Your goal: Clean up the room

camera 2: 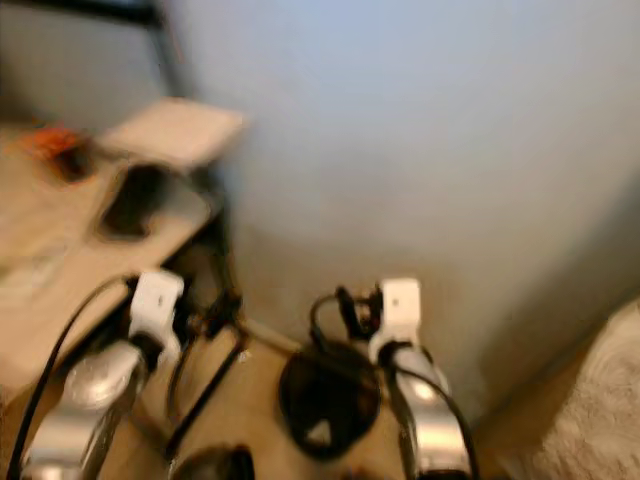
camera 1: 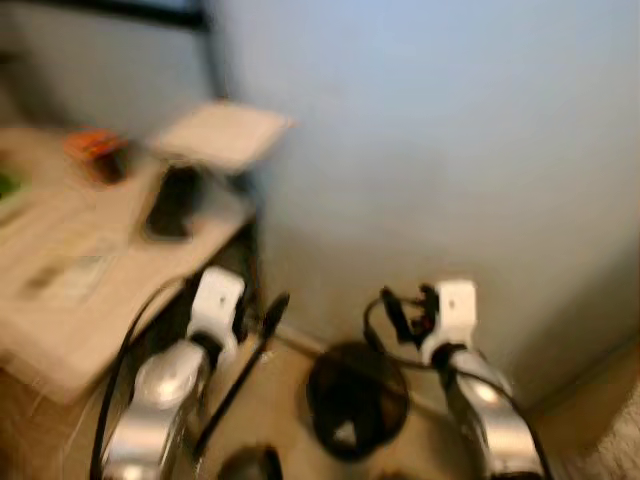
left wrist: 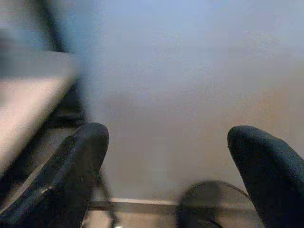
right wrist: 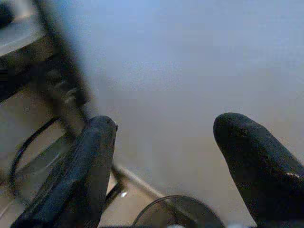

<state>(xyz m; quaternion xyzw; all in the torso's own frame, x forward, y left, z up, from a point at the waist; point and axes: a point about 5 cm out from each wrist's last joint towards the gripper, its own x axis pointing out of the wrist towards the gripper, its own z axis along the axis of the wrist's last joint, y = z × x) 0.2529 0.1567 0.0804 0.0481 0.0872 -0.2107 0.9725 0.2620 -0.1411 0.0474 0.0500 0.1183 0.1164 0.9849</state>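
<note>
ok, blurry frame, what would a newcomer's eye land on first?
The big pale wall dead ahead, then the round black bin on the floor at its foot, between the two silver arms. On the robot's left, a light desk with an orange object. Both grippers are open and hold nothing.

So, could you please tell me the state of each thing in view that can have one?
left gripper: open, empty, facing the wall.
right gripper: open, empty, facing the wall.
black round bin: upright on the floor by the wall, contents too blurred to tell.
desk: on the robot's left, cluttered; items blurred.
</note>
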